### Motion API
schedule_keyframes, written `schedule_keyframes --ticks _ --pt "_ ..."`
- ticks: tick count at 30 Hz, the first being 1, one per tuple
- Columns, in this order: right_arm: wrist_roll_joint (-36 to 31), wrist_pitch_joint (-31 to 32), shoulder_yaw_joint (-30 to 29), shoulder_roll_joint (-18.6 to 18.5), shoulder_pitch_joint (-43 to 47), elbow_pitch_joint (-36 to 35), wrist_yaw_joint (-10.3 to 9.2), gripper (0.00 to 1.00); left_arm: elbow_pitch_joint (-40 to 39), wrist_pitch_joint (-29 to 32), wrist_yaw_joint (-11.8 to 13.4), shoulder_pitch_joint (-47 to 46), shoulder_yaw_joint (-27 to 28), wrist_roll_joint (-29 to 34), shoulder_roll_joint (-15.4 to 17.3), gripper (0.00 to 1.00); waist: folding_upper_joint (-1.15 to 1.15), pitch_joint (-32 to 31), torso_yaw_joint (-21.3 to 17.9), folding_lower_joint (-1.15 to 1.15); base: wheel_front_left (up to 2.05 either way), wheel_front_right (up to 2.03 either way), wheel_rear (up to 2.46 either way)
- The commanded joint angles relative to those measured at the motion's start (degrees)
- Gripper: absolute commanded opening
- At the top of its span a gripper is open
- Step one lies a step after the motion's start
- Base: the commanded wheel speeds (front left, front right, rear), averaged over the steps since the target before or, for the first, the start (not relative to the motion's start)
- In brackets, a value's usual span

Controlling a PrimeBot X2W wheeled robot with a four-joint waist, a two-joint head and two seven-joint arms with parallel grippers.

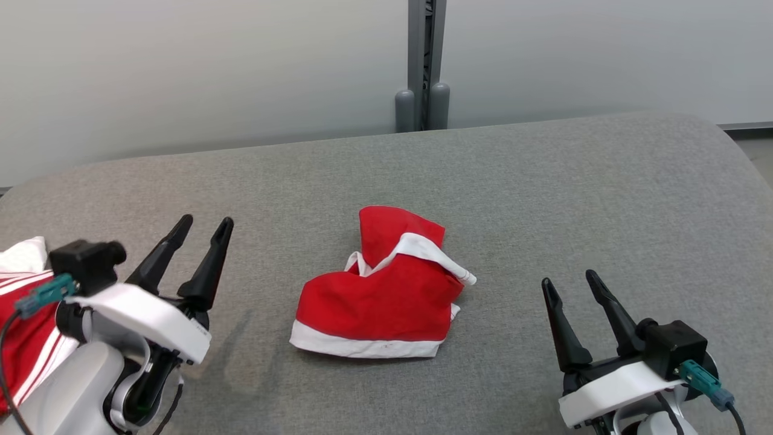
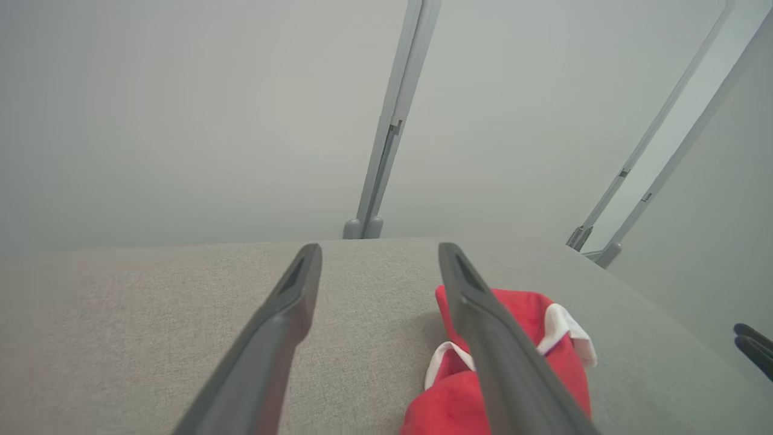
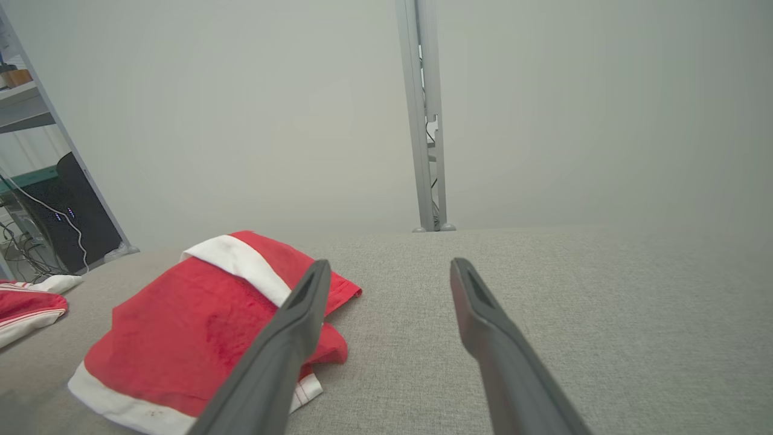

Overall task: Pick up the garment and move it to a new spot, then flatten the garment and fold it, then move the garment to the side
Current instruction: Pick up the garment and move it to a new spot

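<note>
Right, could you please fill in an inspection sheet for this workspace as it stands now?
Surface: grey woven fabric tabletop, rounded corners.
Job's things: crumpled red cloth garment with white trim, lying at the centre.
Clutter: second red garment with white stripes at the left edge.
Grippers: left claw and right claw both open, empty, apart from the garment.
Cables: teal plug with black lead at the left wrist, another at the right.
Surroundings: pale wall panels, grey upright post behind.

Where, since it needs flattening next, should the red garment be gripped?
Probably the two ends of the white band along the near edge of the red garment: it lies flat and exposed, while the far part is folded over. Bring the left gripper in from the left, the right gripper from the right, both open.
</note>
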Motion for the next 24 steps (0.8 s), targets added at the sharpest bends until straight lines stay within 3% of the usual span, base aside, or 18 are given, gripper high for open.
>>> schedule_keyframes --ticks 1,15,18,24 --pt "-0.3 -0.1 -0.5 -0.5 0.2 -0.2 0.13 1.0 -1.0 -0.9 0.7 1.6 0.9 -0.5 0.6 1.0 0.0 -0.2 0.7 0.0 0.0 0.0 0.0" --pt "-2.1 -0.1 -2.5 -0.4 1.4 -1.6 0.13 1.0 -10.6 -4.3 7.1 14.9 11.3 3.0 4.5 1.0 0.0 -0.5 2.5 0.0 0.0 0.0 0.0" --pt "-2.3 -0.1 -3.3 -0.4 1.8 -2.5 0.13 1.0 -14.0 -4.3 8.9 19.8 16.9 7.2 2.9 1.0 0.0 -0.8 2.6 0.0 0.0 0.0 0.0" --pt "-2.2 -0.1 -3.9 -0.4 2.7 -3.1 0.13 1.0 -16.7 -4.3 8.8 26.6 22.8 13.5 -0.9 1.0 0.0 -1.4 2.5 0.0 0.0 0.0 0.0"
